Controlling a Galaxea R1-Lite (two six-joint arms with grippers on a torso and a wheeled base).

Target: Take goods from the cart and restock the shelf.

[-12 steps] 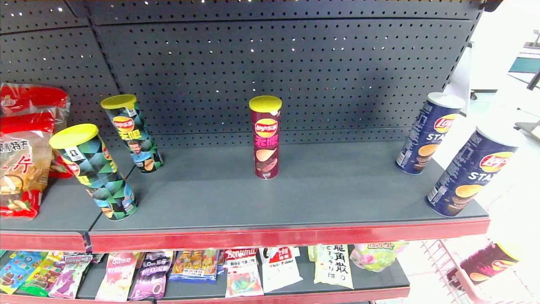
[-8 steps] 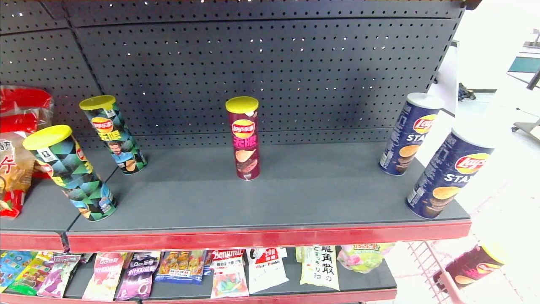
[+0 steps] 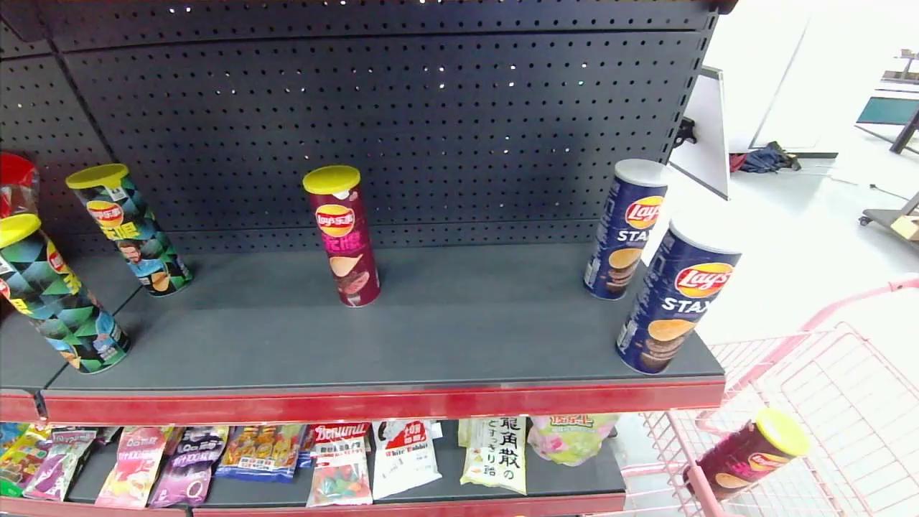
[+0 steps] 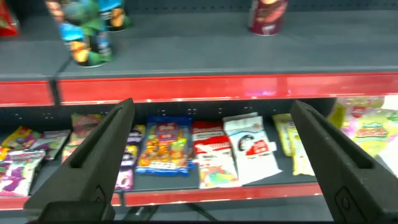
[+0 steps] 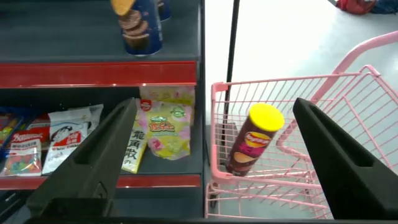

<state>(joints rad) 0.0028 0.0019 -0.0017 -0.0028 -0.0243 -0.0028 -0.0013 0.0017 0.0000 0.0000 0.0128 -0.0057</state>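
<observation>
A pink wire cart (image 3: 804, 324) stands at the lower right, beside the end of the shelf (image 3: 402, 337). In it lies a maroon chip can with a yellow lid (image 3: 747, 454), also seen in the right wrist view as the maroon can (image 5: 255, 140) inside the cart (image 5: 280, 81). My right gripper (image 5: 216, 102) is open and empty, short of the cart and the shelf end. My left gripper (image 4: 212, 104) is open and empty, facing the red shelf edge (image 4: 186, 87). On the shelf another maroon can (image 3: 343, 235) stands upright.
Two blue cans (image 3: 624, 228) (image 3: 675, 294) stand at the shelf's right end, and two green-patterned cans (image 3: 129, 230) (image 3: 54, 301) at its left. Snack packets (image 3: 409, 459) fill the lower shelf. The shelf has free room around the maroon can.
The head camera has turned to the right: the whole picture has shifted left and more of the cart shows. The cans on the shelf have kept their places.
</observation>
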